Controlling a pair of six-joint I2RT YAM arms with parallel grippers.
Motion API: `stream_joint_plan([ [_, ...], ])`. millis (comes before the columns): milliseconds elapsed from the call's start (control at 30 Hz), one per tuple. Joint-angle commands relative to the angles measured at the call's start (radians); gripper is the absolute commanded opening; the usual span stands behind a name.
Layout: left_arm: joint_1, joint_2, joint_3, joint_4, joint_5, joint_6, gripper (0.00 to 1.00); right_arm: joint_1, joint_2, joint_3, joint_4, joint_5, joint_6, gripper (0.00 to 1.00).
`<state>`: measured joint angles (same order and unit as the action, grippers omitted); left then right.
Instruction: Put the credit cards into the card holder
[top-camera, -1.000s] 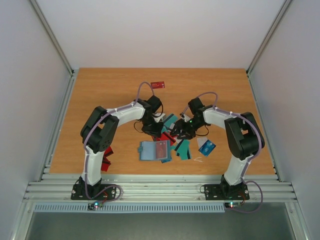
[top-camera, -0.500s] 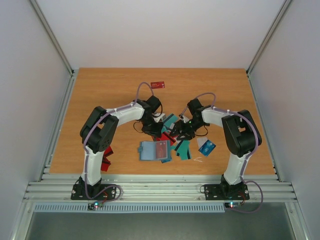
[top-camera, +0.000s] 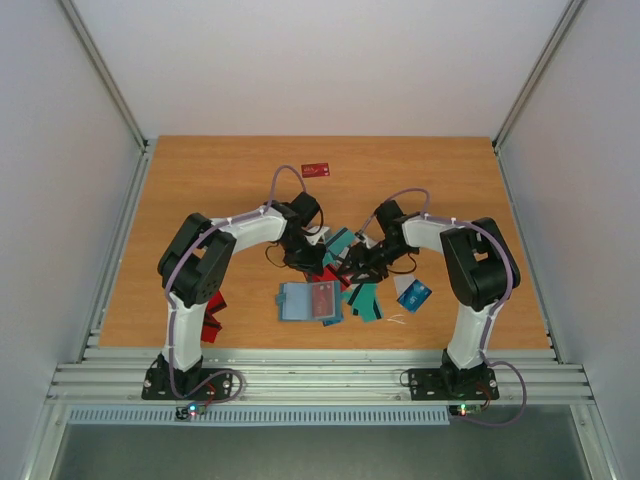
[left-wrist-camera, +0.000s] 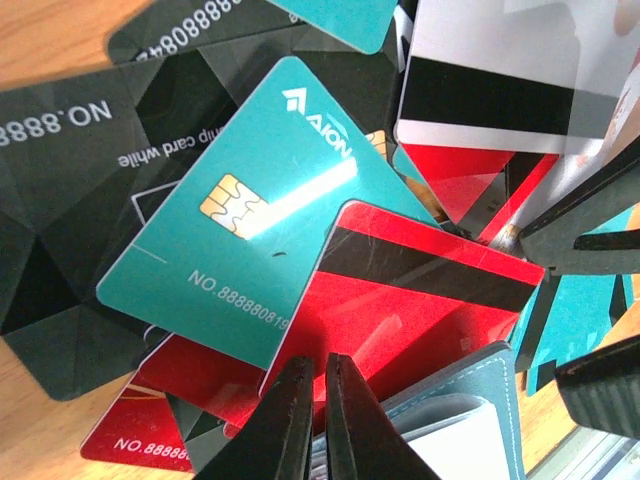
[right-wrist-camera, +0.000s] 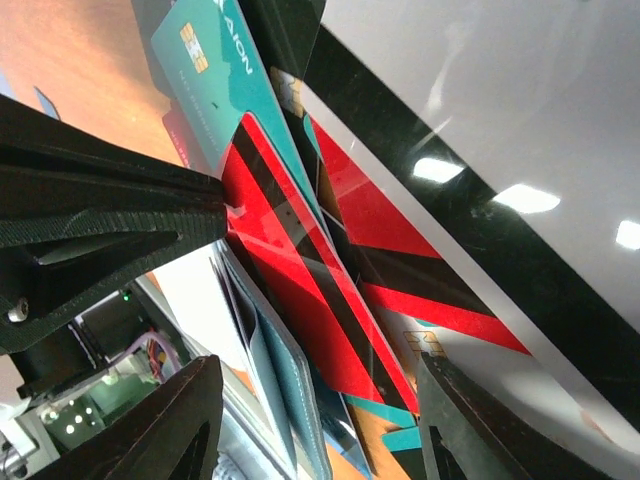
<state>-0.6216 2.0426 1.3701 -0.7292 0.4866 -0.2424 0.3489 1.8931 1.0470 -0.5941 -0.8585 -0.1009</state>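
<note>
The teal card holder (top-camera: 308, 301) lies open in front of the arms with a red card on its right half. Behind it is a heap of credit cards (top-camera: 343, 252). My left gripper (top-camera: 322, 263) is shut and empty, its fingertips on top of a red credit card with a black stripe (left-wrist-camera: 420, 300), tilted beside the holder's stitched edge (left-wrist-camera: 480, 400). A teal chip card (left-wrist-camera: 250, 230) lies under it. My right gripper (right-wrist-camera: 320, 420) is open, its fingers (right-wrist-camera: 190, 420) standing either side of that red card (right-wrist-camera: 300, 290) and the holder (right-wrist-camera: 285, 400).
A lone red card (top-camera: 316, 169) lies at the far middle of the table. More red cards (top-camera: 212, 320) sit by the left arm's base. Blue and white cards (top-camera: 413, 292) lie to the right, teal ones (top-camera: 366, 300) beside the holder. Black cards (left-wrist-camera: 60, 200) underlie the heap.
My right arm has swung its elbow a little to the left, bringing its gripper slightly closer to the left one. The left gripper has stayed shut and empty, its tips on top of the red card.
</note>
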Motion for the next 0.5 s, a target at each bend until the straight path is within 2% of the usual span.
stream_joint_plan([
  [0,-0.009,0.051,-0.056,0.041,-0.047,-0.009,0.08,0.009,0.028,-0.024,0.015,-0.055,-0.035,0.53],
  [267,-0.009,0.051,-0.07,0.055,-0.041,-0.015,0.08,0.009,0.054,-0.04,0.094,-0.147,0.003,0.41],
  [467,-0.009,0.028,-0.075,0.06,-0.03,-0.026,0.07,0.009,0.061,-0.04,0.119,-0.161,0.026,0.38],
])
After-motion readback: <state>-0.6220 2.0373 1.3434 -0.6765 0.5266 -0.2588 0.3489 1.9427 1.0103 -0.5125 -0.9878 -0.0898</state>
